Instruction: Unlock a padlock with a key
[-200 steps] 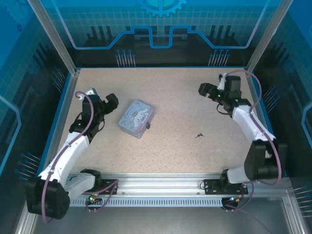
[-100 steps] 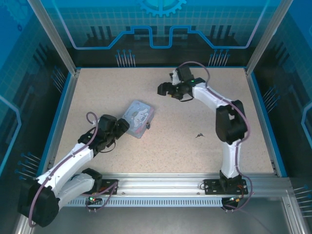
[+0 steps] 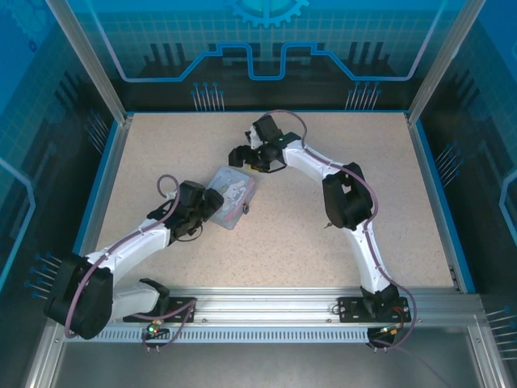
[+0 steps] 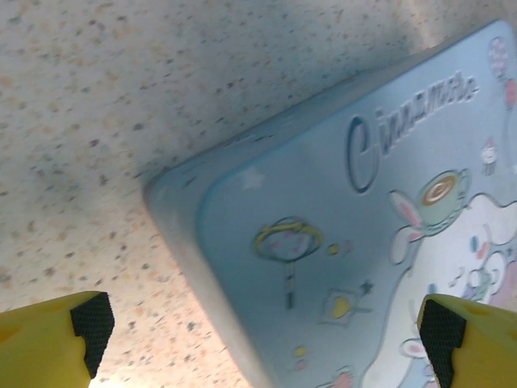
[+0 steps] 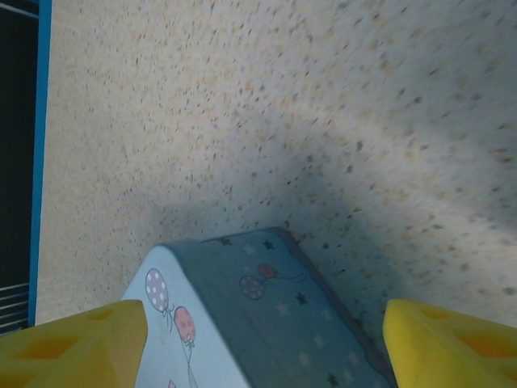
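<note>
- Step in hand: both arms are brought to the tin [image 3: 229, 192], judged to be a moving of the box before lock and key are handled. Nothing is gripped, and the key has not been collected.
- Left gripper [image 3: 203, 204]: the jaws are held wide and empty. In the wrist view the tin's near corner is framed between the two pads, with no contact that can be made out.
- Right gripper [image 3: 245, 155]: the jaws are wide and empty. The tin's far corner is seen between and beneath the fingers, apart from both.
- Padlock [image 3: 245, 210]: it is found just beside the tin's edge, beyond the box from the left gripper.
- Key [image 3: 327, 225]: it lies on the table [image 3: 161, 145], well apart from both grippers, beside the right arm's elbow.
- Next move, as judged: the tin is to be moved by both grippers before either is sent to the key, where a fine pinch is called for.
- Pose: the left arm is stretched low and diagonally; the right arm is folded at the elbow and reaches leftward.
</note>
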Tool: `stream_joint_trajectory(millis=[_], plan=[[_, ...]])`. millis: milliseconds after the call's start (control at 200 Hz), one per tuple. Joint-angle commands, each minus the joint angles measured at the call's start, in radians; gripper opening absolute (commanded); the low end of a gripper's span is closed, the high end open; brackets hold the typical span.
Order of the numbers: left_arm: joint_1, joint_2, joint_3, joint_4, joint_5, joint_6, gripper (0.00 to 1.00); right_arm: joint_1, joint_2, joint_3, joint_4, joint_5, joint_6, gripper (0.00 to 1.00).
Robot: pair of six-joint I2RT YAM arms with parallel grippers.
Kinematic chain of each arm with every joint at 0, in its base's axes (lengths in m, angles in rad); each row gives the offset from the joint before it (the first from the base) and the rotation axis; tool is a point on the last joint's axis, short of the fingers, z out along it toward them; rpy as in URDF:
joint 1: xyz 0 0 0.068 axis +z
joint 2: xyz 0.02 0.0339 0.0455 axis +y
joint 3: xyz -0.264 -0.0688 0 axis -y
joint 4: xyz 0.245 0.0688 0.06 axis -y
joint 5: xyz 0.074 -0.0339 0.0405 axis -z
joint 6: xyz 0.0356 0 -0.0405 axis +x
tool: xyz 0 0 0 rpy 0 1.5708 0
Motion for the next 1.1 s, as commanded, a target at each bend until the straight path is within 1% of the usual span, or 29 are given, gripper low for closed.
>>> stream_joint_trajectory(millis=[0, 185, 340, 435, 515, 620, 805, 955, 1095], plan=[[-0.008, 0.03, 0.062, 0.034, -0.004, 0.052, 0.99, 0.015, -0.019, -0.053, 0.007, -0.038, 0.015, 0.77], [-0.008, 0.092, 0.135, 0.027, -0.016, 0.098, 0.99, 0.008, -0.192, -0.291, 0.138, -0.038, 0.043, 0.77], [-0.008, 0.154, 0.206, 0.032, -0.002, 0.127, 0.99, -0.001, -0.323, -0.493, 0.27, -0.055, 0.109, 0.77], [-0.008, 0.191, 0.244, 0.035, 0.006, 0.146, 0.99, -0.003, -0.398, -0.596, 0.313, -0.032, 0.15, 0.77], [-0.008, 0.227, 0.276, 0.045, 0.019, 0.157, 0.99, -0.01, -0.457, -0.688, 0.364, -0.015, 0.197, 0.78], [-0.008, 0.282, 0.326, 0.062, 0.052, 0.166, 0.99, -0.023, -0.528, -0.789, 0.402, 0.039, 0.239, 0.84], [-0.01, 0.393, 0.416, 0.096, 0.093, 0.177, 0.99, -0.061, -0.646, -0.895, 0.373, 0.154, 0.264, 0.93], [-0.015, 0.478, 0.495, 0.101, 0.129, 0.177, 0.99, -0.106, -0.777, -0.95, 0.268, 0.263, 0.251, 0.95], [-0.019, 0.488, 0.51, 0.105, 0.137, 0.183, 0.99, -0.167, -0.915, -0.979, 0.14, 0.319, 0.215, 0.95]])
